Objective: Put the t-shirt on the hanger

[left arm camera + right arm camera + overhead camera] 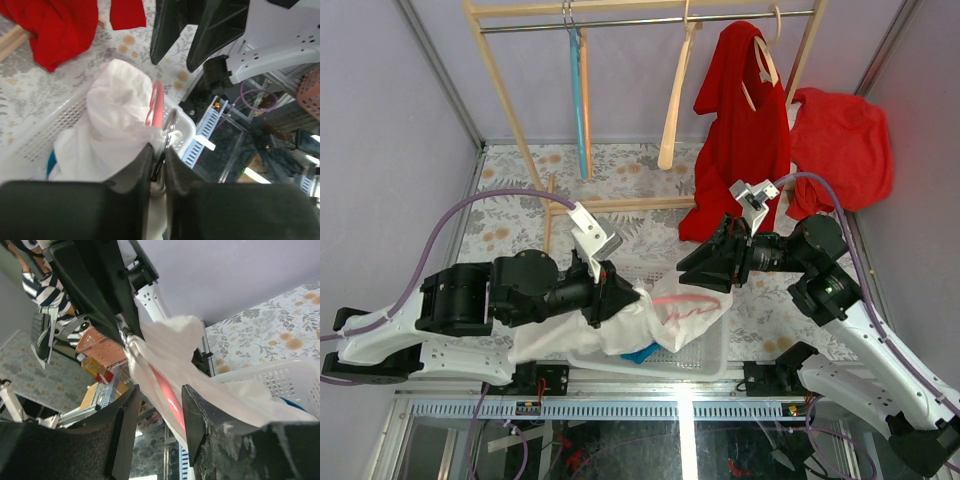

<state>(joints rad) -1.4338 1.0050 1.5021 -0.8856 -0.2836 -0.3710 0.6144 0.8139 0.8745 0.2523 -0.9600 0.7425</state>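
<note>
The white t-shirt (620,330) is bunched over the pink hanger (685,300) above a white basket (715,350). My left gripper (612,295) is shut on the hanger's metal hook (170,134), with shirt fabric (115,120) draped just ahead of its jaws. The pink arm (156,105) shows through the neck opening. My right gripper (692,272) is open, just above and right of the shirt. In the right wrist view the shirt (170,345) and pink hanger (167,395) run between the spread fingers of that gripper (160,405).
A wooden rack (620,205) stands behind, with a light blue hanger (582,100), a beige wooden hanger (675,100) and a red garment (745,130). Another red garment (840,145) lies at the right. A blue cloth (640,352) lies in the basket.
</note>
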